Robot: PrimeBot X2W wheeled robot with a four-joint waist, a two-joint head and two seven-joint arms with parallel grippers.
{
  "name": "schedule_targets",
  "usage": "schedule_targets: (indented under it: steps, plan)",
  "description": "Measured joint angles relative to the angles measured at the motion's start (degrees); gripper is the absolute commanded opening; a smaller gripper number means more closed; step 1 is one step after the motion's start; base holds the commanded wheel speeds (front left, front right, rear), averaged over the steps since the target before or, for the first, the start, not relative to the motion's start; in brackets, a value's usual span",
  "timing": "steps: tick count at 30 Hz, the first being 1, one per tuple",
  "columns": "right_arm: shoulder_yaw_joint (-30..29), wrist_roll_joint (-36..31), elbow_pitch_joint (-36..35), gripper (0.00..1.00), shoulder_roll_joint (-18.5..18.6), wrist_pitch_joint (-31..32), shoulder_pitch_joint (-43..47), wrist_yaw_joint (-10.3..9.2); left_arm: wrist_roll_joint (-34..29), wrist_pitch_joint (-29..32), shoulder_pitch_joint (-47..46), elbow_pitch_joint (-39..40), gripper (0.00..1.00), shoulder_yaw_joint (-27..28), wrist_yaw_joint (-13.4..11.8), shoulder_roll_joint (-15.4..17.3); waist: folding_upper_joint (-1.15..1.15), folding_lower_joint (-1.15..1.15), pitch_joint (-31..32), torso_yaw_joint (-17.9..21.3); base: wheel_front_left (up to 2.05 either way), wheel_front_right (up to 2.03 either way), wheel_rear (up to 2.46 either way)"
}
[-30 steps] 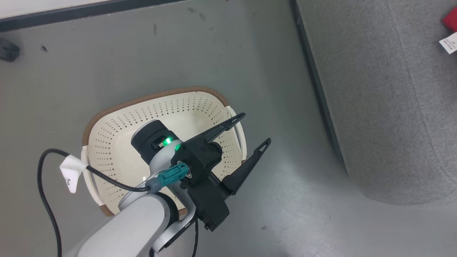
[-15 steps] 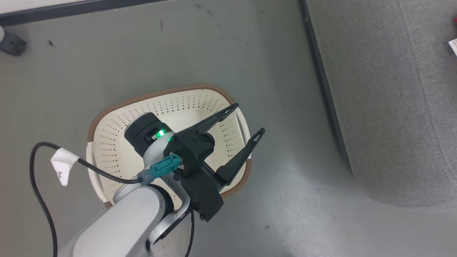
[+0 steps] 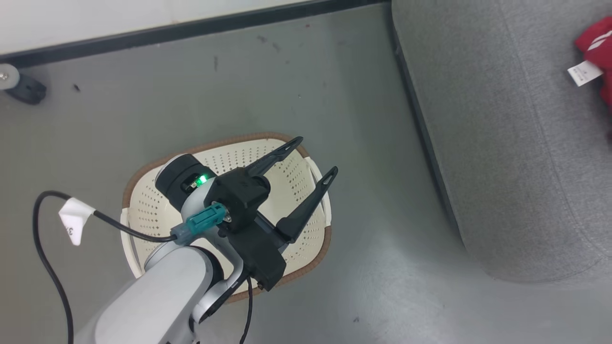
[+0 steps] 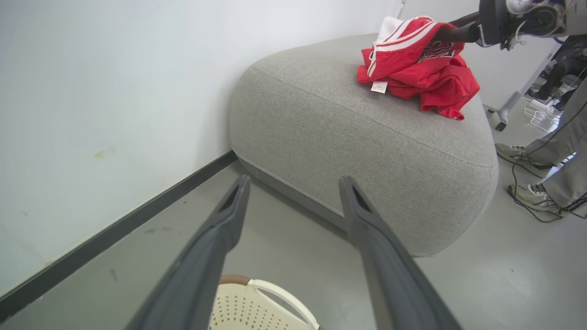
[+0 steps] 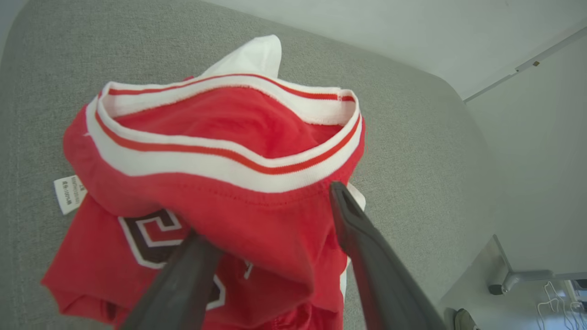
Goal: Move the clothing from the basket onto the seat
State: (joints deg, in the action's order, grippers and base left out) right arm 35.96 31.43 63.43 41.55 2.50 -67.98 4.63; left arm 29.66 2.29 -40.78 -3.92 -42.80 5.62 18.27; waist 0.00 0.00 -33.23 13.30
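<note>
The cream basket (image 3: 143, 224) stands on the floor, and the part of its inside that shows is bare. Above its right side hangs my left gripper (image 3: 315, 156), open with nothing between its fingers; its two fingers (image 4: 220, 229) point toward the seat (image 4: 367, 137). The red clothing (image 4: 417, 68) lies heaped on the grey seat (image 3: 502, 143), white tag (image 3: 584, 73) showing. My right gripper (image 5: 268, 215) is at the pile, fingers spread wide, with the jersey (image 5: 220, 151) draped over the left finger and lying between both.
A wall with a dark baseboard (image 3: 191, 28) runs behind the basket. A caster (image 3: 19, 83) stands at the far left. A person's legs and shoes (image 4: 527, 156) and cables are beyond the seat. My left arm's cable with a white label (image 3: 71, 224) hangs left of the basket.
The head camera has shifted, bringing the baseboard and more of the red clothing into view. My left gripper has drawn back a little over the basket's right rim, still open.
</note>
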Motion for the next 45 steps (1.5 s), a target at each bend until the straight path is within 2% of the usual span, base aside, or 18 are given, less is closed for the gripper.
schedule_targets:
  steps: [10,18,29,36,45]
  plan:
    - [0.97,-0.45,1.42,1.0,-1.33,0.2,3.31,0.78,2.12,-3.94,3.17,-3.45,1.0,1.32,0.0,0.13,0.0,0.0,6.19,1.0,0.0,0.0,0.0]
    - [0.66,-0.3,-0.65,1.0,1.44,-3.56,7.04,1.26,3.02,-6.45,6.62,-5.12,1.0,2.0,-0.09,0.03,-0.02,-0.01,11.63,1.2,0.0,0.0,0.0]
    - [-0.46,1.44,-10.58,1.0,-0.15,-10.2,13.63,0.82,5.2,-9.49,12.79,-6.09,1.0,3.47,-1.63,0.96,-0.02,-0.01,19.3,0.08,0.0,0.0,0.0]
    - [-0.59,2.81,-19.2,1.0,-1.69,-12.76,20.3,-1.13,5.58,-10.51,15.35,-4.77,1.0,3.41,-2.18,0.65,-0.02,-0.01,23.66,-1.84,0.0,0.0,0.0]
    - [-1.77,5.43,-30.29,1.0,-1.49,-13.76,26.73,-3.2,5.67,-10.72,18.18,-1.58,1.0,1.93,-2.63,0.46,-0.01,-0.01,26.99,-7.08,0.0,0.0,0.0]
